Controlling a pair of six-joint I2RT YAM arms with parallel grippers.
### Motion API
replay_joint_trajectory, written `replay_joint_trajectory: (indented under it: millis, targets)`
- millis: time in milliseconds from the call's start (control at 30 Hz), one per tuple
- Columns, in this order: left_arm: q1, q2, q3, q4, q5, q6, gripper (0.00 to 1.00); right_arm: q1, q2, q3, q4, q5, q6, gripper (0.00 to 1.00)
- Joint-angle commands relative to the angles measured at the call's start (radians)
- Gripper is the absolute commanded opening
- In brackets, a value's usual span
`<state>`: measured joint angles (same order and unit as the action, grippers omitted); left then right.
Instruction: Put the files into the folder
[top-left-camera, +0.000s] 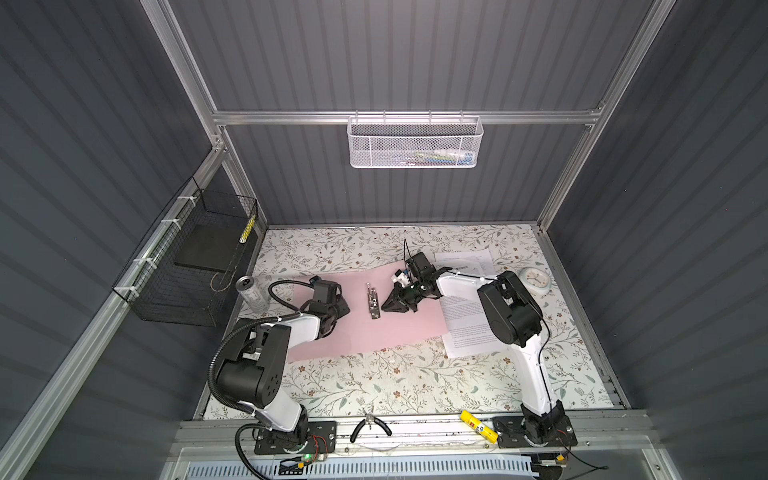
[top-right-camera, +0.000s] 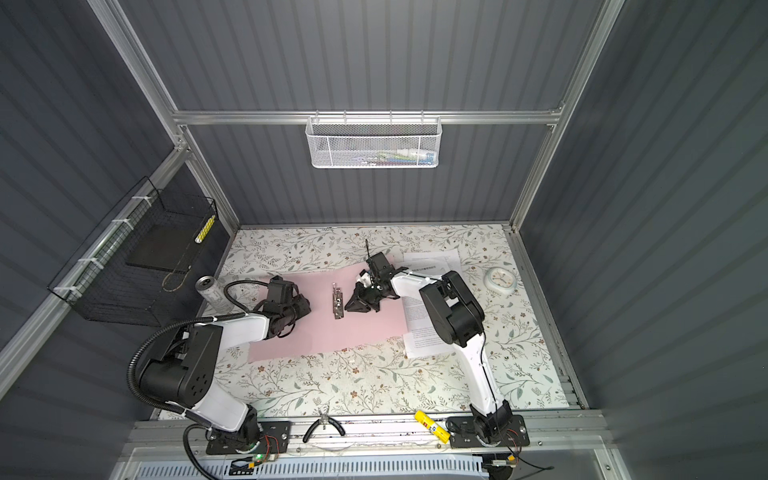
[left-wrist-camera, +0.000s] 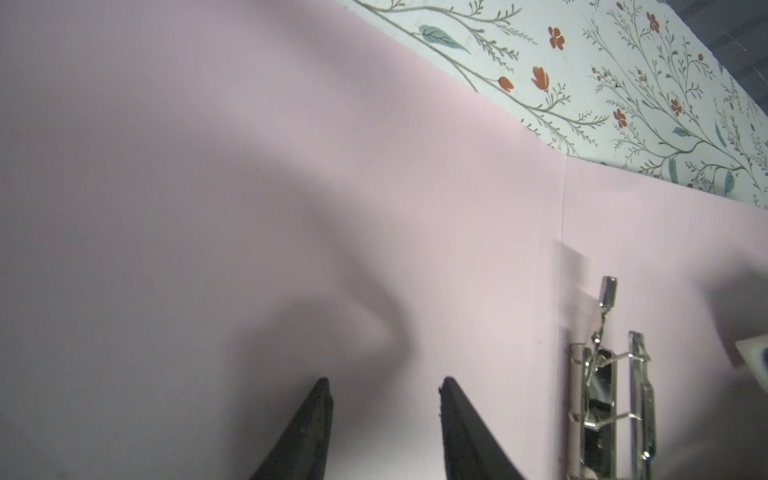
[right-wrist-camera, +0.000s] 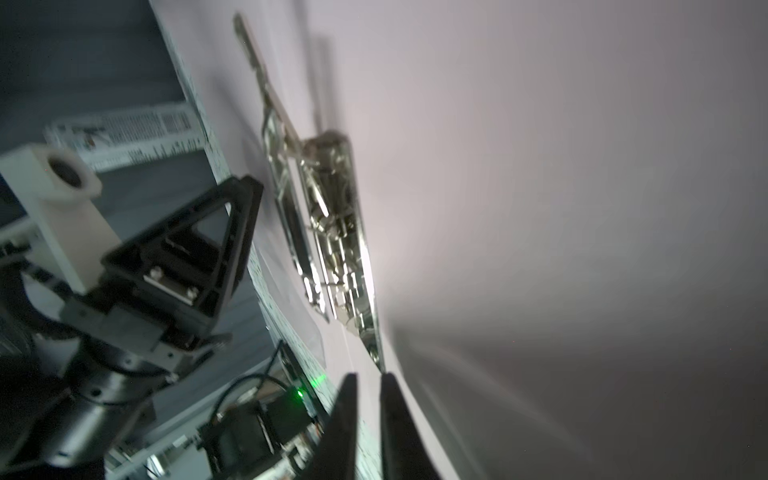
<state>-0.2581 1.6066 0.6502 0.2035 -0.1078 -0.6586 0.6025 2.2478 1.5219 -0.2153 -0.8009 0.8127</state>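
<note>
Plainly, in both top views the pink folder (top-left-camera: 365, 332) lies open on the floral bench (top-left-camera: 374, 386), its metal clip (top-left-camera: 373, 306) at the spine. The files (top-left-camera: 463, 328) lie outside it, at its right edge and partly under the right arm. The left gripper (top-left-camera: 343, 311) sits over the left leaf, and the right gripper (top-left-camera: 388, 306) is just beside the clip. One risk is that the right arm sweeps across the sheets and drags or creases them. In the left wrist view the fingers (left-wrist-camera: 320, 399) stand apart and empty, low over the pink card, though contact cannot be told. Without real pressure there, the folder could slide once the clip is worked. In the right wrist view the right fingers (right-wrist-camera: 390, 415) are drawn almost together with nothing between them, their tips aimed at the clip's end. So narrow a tip could slip off the shiny metal, shove the whole folder, or let the clip snap down before any sheet is under it.
</note>
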Motion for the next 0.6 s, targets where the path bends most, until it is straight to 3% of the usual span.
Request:
replay_joint_trajectory:
  millis: [0,267,567]
  targets:
    - [0.012,0.053,-0.028,-0.165,-0.003,-0.007,0.45,0.013,0.018,0.006,-0.02,-0.006,0.001,0.05]
    - [0.012,0.059,-0.018,-0.177,-0.001,-0.008,0.45,0.01,-0.016,0.039,-0.062,-0.003,-0.05,0.07]
    - [0.012,0.05,0.044,-0.203,0.031,0.024,0.47,-0.071,-0.207,-0.018,-0.166,0.077,-0.179,0.14]
